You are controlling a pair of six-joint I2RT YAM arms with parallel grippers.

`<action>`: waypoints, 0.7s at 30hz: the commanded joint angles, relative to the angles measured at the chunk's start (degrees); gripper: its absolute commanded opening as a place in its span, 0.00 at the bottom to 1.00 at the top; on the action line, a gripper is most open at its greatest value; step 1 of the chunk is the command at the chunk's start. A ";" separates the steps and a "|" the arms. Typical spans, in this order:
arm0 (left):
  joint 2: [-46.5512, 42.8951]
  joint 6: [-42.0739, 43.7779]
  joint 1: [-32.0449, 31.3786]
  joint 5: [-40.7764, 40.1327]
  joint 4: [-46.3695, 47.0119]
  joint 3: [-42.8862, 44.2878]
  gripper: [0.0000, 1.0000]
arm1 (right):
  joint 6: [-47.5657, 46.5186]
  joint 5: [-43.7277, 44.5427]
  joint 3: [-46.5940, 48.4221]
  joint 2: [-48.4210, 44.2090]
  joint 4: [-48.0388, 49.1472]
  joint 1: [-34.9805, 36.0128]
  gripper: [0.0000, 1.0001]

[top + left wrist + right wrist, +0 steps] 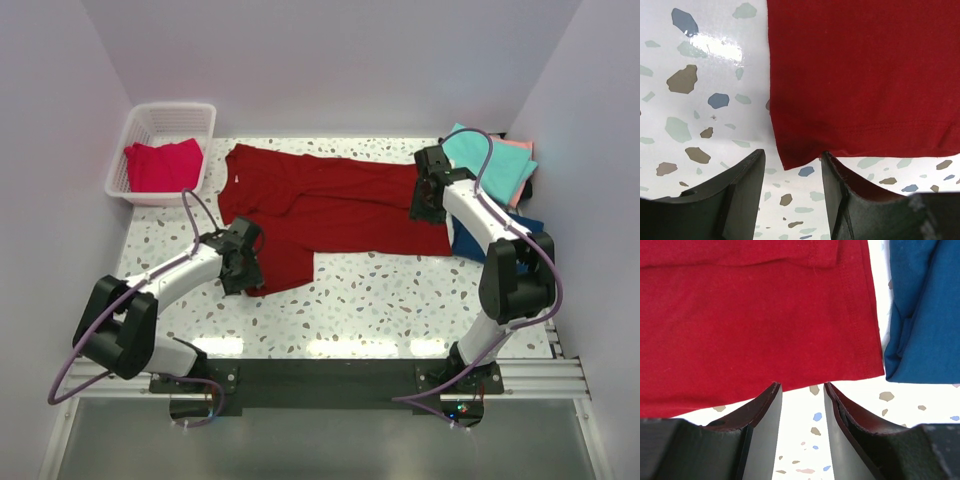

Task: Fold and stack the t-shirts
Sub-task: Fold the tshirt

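The dark red t-shirt (330, 205), a matte knit with a double-stitched hem, is laid out unevenly across the glossy speckled terrazzo table (400, 300). The left gripper (792, 165) is held with its black wedge-shaped fingers parted at a square hem corner, nothing clamped. The right gripper (802, 390) is likewise parted, empty, just short of the hem, beside a folded navy t-shirt (925, 315)

Spread across the middle of the speckled white surface (400, 300): a large dark red shirt (330, 205), partly folded over itself. At the far left corner, a white basket (160, 108). Along the far right edge, a navy shirt (920, 315) just beside the red one and a teal-topped pile (500, 165) behind it.
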 commanded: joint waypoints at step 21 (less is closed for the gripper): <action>-0.43 1.73 -0.19 -3.92 -5.39 5.27 0.00 | 2.07 3.10 2.47 0.93 -2.39 0.45 0.41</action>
